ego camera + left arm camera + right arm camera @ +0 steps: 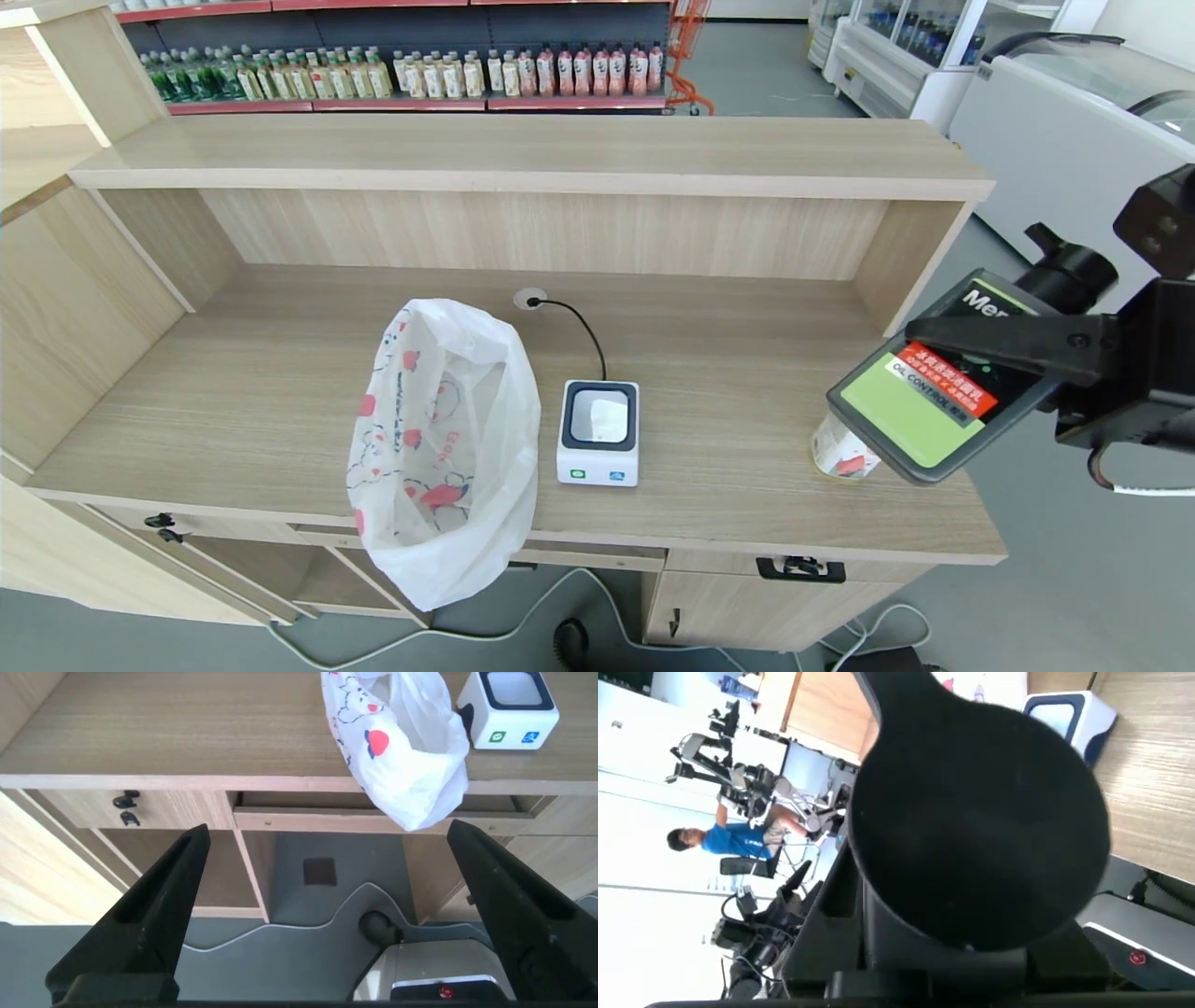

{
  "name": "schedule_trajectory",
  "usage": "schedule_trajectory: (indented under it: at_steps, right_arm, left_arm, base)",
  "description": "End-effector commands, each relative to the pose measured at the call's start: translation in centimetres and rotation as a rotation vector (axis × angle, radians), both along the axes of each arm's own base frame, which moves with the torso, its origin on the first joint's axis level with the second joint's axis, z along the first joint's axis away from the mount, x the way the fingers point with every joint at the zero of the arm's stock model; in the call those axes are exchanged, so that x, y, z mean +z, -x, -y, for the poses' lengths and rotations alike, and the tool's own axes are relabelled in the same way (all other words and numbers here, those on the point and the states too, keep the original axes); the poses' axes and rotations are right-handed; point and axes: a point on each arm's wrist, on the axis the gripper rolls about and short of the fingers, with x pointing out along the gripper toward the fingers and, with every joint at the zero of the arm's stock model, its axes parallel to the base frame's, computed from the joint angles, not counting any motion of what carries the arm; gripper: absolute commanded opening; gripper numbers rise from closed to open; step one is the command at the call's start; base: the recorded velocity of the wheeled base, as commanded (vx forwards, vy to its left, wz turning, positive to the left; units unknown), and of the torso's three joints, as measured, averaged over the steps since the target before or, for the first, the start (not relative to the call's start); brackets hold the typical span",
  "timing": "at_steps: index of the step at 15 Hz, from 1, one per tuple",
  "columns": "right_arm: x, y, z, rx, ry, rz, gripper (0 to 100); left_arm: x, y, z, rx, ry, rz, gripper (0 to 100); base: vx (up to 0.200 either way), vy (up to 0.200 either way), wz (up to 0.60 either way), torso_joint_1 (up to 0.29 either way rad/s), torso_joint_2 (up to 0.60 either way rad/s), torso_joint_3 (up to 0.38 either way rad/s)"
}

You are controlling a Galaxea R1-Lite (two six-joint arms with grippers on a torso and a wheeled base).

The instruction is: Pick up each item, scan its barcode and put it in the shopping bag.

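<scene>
Holding a dark green-and-red-labelled pump bottle, perhaps face wash, right claw (985, 362) clamped, left claw (322, 922) spread wide.

There are 1 shopping bag (443, 448), 1 barcode scanner (599, 432), 1 dark pump bottle with a green label, 1 small white cup (838, 457) and 1 wooden counter (271, 392).

Cannot see all of small white printed cup (837, 455) at right end of wooden counter (747, 373), half covered by dark flat pump bottle with green label (910, 411).

White bag (495, 448) w/ red print; grey-green pump bottle
</scene>
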Motion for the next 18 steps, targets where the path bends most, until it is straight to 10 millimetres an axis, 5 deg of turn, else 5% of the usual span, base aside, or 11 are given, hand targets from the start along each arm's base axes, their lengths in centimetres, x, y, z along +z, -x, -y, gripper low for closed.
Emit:
schedule_trajectory:
  at_steps: [1, 7, 12, 18]
  right_arm:
    - [-1.0, -1.3, -0.3, -0.017, 0.054, 0.001, 0]
    - [-3.4, -7.9, -2.6, -0.283, 0.15, 0.036, 0]
    - [-5.2, -10.1, -5.1, -0.343, 0.208, -0.006, 0]
    - [-7.3, -11.4, -5.5, -0.402, 0.265, -0.049, 0]
  left_arm:
    - [0.0, 0.0, 0.0, 0.002, 0.001, 0.0, 100]
    - [0.0, 0.0, 0.0, 0.002, -0.001, 0.0, 100]
    - [0.0, 0.0, 0.0, 0.002, -0.004, 0.0, 100]
    - [0.0, 0.0, 0.0, 0.002, -0.002, 0.0, 100]
  base:
    - [0.0, 0.2, 0.0, 0.002, 0.0, -0.002]
    - [0.0, 0.2, 0.0, 0.002, 0.0, 0.001]
    - [0.0, 0.0, 0.0, 0.0, 0.0, 0.0]
    - [0.0, 0.0, 0.0, 0.0, 0.0, 0.0]
